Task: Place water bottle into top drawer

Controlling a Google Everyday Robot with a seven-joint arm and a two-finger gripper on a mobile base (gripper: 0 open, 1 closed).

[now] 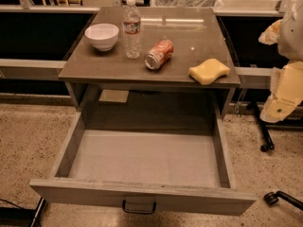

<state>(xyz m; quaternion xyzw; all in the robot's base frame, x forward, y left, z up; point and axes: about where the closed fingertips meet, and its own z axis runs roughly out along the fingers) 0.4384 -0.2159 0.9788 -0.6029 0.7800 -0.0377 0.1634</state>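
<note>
The water bottle (pixel 132 28) stands upright on the tabletop (pixel 189 37), left of centre, clear with a white cap and a white-red label. The top drawer (pixel 142 157) is pulled fully out below the tabletop, its pale bottom bare, with a dark handle (pixel 139 207) on its front. My gripper (pixel 270 33) is at the right edge of the camera view, beside the table's right side, well apart from the bottle and holding nothing that I can see.
A white bowl (pixel 102 36) sits left of the bottle. An orange-red soda can (pixel 159 54) lies on its side right of it. A yellow sponge (pixel 209 70) lies near the front right corner. My pale arm (pixel 286 89) hangs at the right.
</note>
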